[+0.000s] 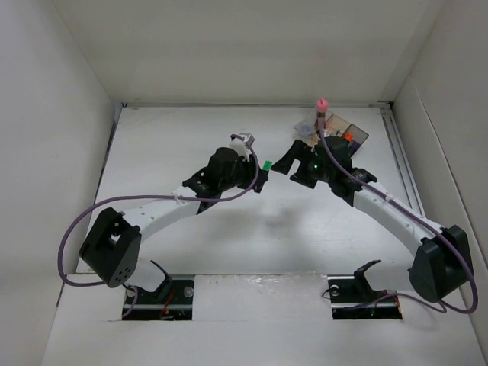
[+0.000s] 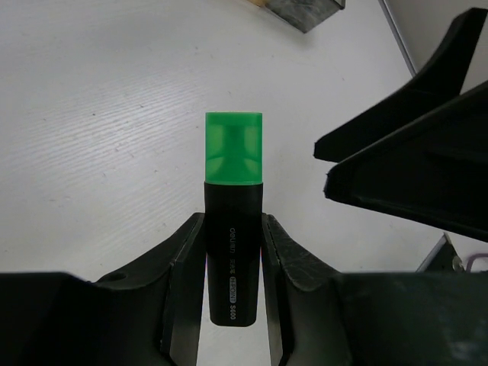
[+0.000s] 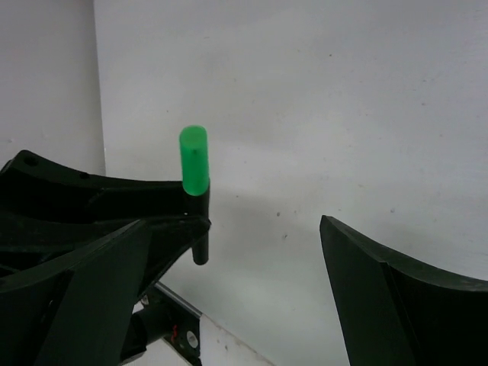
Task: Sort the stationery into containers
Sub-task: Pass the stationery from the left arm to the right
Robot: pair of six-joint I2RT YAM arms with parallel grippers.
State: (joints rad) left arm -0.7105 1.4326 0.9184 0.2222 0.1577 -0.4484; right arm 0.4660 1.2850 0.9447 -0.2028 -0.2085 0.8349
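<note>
**Now the green marker is sitting pinched in the left claw, off the tray**

Seen from the top camera, the left claw (image 1: pixel 259 177) is hanging over the white table (image 1: pixel 183 137), pinching the green marker (image 1: pixel 268 165) by its black body. The marker is sitting to the left of the tray (image 1: pixel 357 134) and nearer the arm bases than it, well apart from it. The right claw (image 1: pixel 293 156) is hovering between marker and tray with its jaws spread wide, gripping nothing. A pink-capped bottle (image 1: pixel 321 107) is standing upright at the tray's far left part, and an orange-ended marker (image 1: pixel 348 137) is showing in the tray; which compartments they occupy is not clear.

From the left wrist camera, the left claw (image 2: pixel 232 229) is pressing both fingers (image 2: pixel 191 252) against the sides of the green marker (image 2: pixel 232 221), whose green cap is pointing away from the wrist. A corner of the tray (image 2: pixel 305 11) is peeking in at the top edge, far beyond the cap. The right claw (image 2: pixel 404 152) is reaching in from the right.

From the right wrist camera, the right claw (image 3: pixel 236 229) is standing spread, its fingers (image 3: pixel 396 290) touching nothing. Across from it, the left claw (image 3: pixel 114 198) is holding the green marker (image 3: pixel 194 164) upright, cap on top. The tray is out of this view.
</note>
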